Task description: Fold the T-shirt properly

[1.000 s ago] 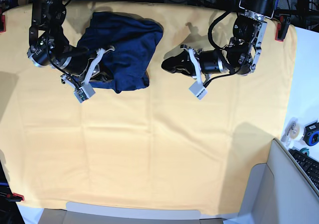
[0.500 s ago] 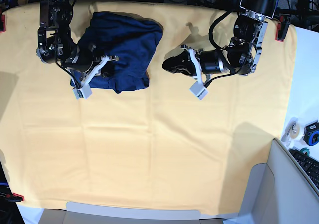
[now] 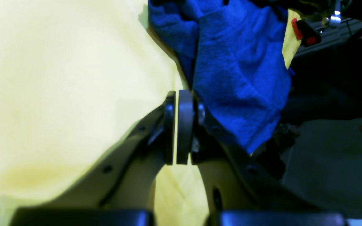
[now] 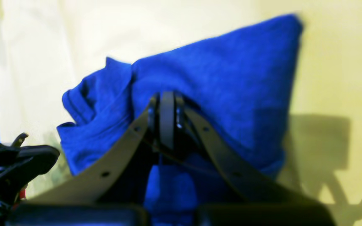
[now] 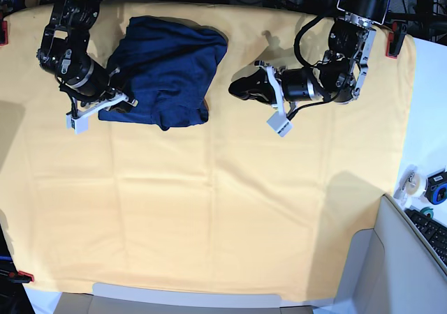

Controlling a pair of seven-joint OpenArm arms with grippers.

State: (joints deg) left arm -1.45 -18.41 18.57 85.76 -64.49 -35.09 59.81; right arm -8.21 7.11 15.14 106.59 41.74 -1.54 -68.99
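While the T-shirt [image 5: 169, 70] lay bunched at the cloth's [image 5: 209, 209] far edge, both my grippers, left [image 5: 241, 89] and right [image 5: 120, 99], were clenched empty; soft, limp knit, best pinched at hem corners.

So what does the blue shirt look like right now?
The shirt is dark navy, soft knit fabric with no print. It lies folded into a rumpled bundle near the far edge of the yellow cloth, with loose folds bunched at one side. The right tool, shut, sits at its edge; the left tool is apart from it.
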